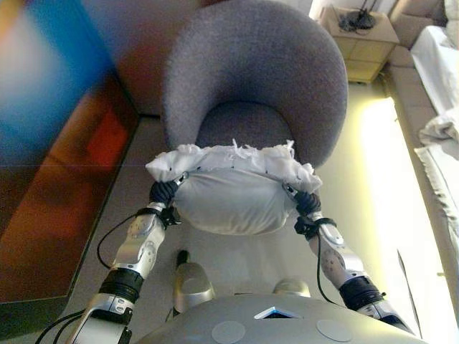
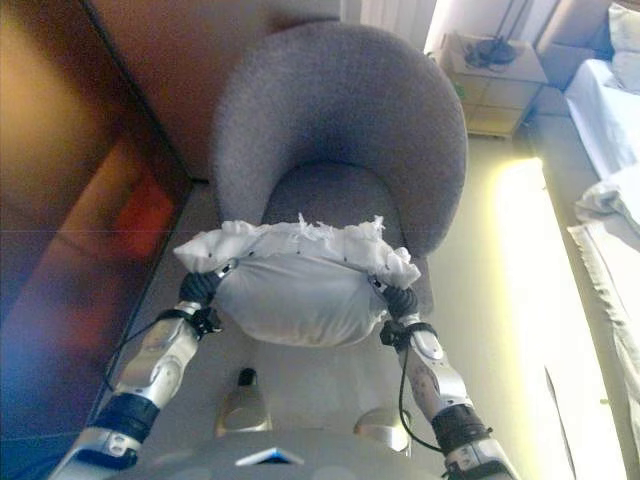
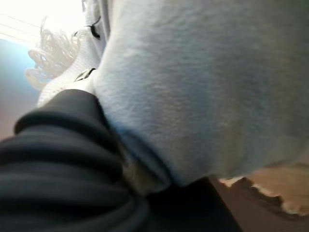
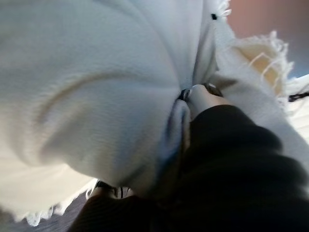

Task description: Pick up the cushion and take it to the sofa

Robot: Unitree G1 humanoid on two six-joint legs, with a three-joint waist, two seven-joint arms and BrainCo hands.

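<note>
I hold a white cushion (image 1: 229, 197) with a fringed edge between both hands, lifted off the floor just in front of a grey round armchair (image 1: 251, 64). My left hand (image 1: 165, 192) grips its left end and my right hand (image 1: 307, 203) grips its right end. In the right wrist view my right hand (image 4: 231, 159) digs into the bunched fabric of the cushion (image 4: 87, 87). In the left wrist view my left hand (image 3: 63, 159) presses against the cushion (image 3: 203, 87). Most of the fingers are buried in the cloth.
A dark wooden panel (image 1: 64, 201) runs along the left. A light bedside cabinet (image 1: 362, 39) stands at the back right, with a bed and white sheets (image 1: 441, 72) along the right edge. A strip of light floor (image 1: 380, 186) lies right of the armchair.
</note>
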